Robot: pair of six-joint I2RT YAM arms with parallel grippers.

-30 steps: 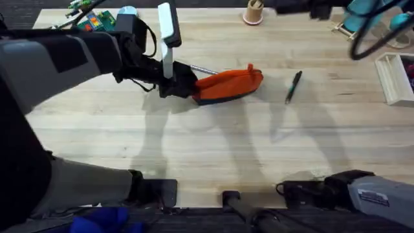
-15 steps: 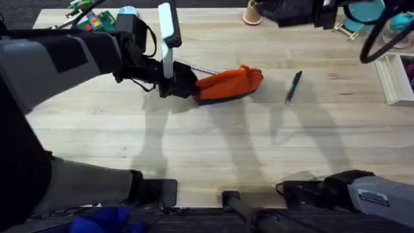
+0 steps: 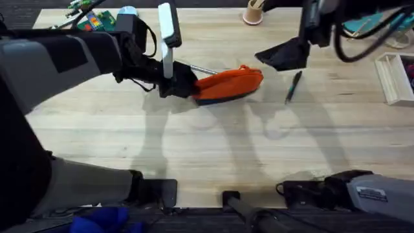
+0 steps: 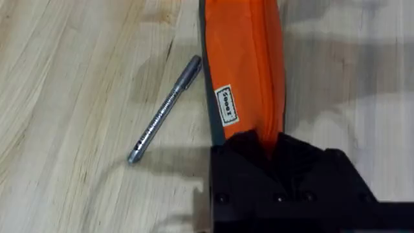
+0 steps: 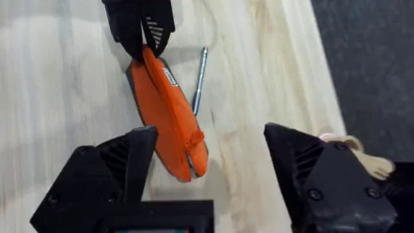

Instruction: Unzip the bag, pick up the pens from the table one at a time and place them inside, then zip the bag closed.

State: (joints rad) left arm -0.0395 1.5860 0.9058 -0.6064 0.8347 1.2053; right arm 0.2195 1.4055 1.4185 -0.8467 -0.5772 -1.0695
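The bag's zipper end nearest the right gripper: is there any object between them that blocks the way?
Nothing visible blocks it. The right gripper, fingers open, hovers beside the free end of the bag, with bare table between. The dark pen lies off to the side; the silver pen lies along the bag's far side. The left gripper clamps the other end.

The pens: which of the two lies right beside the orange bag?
The silver pen. It lies close along the bag on the far side, near the left claw. The dark pen lies apart, out on the bare table.
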